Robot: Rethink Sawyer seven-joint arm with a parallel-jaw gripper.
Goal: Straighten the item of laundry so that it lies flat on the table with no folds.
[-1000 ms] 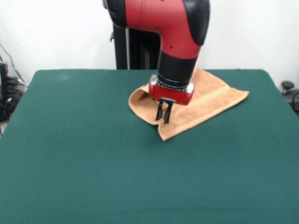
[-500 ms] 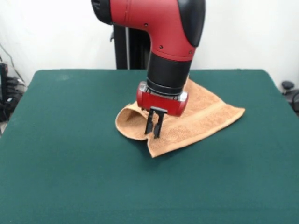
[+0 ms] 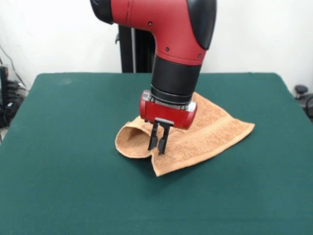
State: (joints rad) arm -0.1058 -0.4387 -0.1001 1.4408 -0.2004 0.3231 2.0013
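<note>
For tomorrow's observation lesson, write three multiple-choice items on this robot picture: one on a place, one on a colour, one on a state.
1. Where does the gripper stand?
A. over the towel
B. off the table
C. over bare felt

2. What colour is the table?
A. white
B. dark green
C. blue

3. How does the towel lie?
A. flat
B. rolled into a tube
C. folded, one edge curled up

Answers: 1 A, its fingers come down onto the cloth; 2 B, green all round the towel; 3 C, its left edge arches up in a loop.
</note>
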